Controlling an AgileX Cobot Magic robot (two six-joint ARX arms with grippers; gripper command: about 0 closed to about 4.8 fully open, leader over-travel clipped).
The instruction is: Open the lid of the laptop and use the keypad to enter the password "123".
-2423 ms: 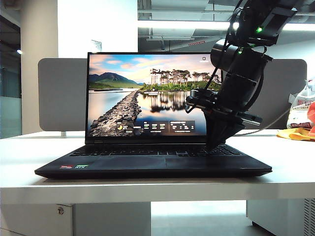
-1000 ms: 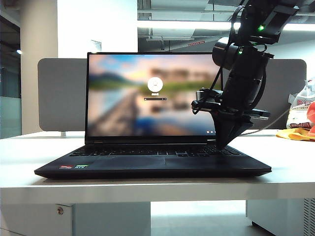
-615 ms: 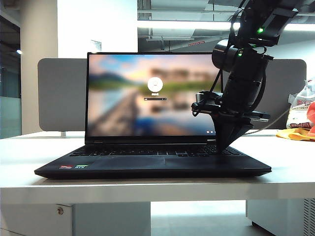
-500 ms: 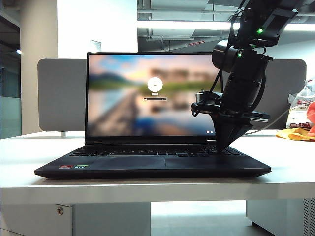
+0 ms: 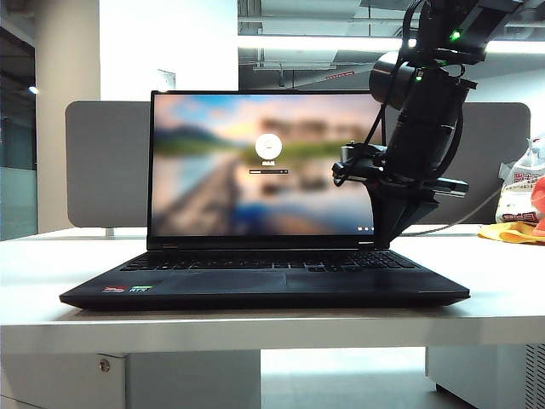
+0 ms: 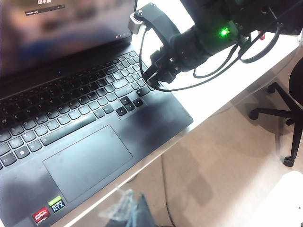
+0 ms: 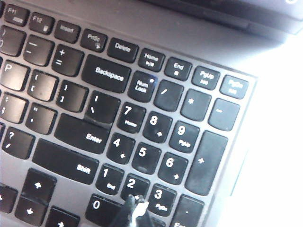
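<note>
**Laptop open on login screen, right end effector tip above the keypad**

Laptop [image 5: 264,285] sits open in the middle of the exterior view on the white tabletop [image 5: 34,298]. Above its right end the right end effector [image 5: 385,243] points down, its fingers pinched together into one closed tip with nothing gripped. In the right wrist view that tip [image 7: 135,210] hangs at the lower edge of the frame, just over the 2 key of the keypad [image 7: 156,142]; whether it touches the key cannot be told. The left end effector shows only at the lower edge of the left wrist view; it is fully closed. From the left wrist view the trackpad [image 6: 87,161] and palm-rest stickers [image 6: 49,210] fill the lower left. The lid [image 5: 264,162] stands upright, showing a blurred login picture. A grey divider [image 5: 106,162] stands behind it, and a yellow cloth [image 5: 513,232] lies at the right edge.
</note>
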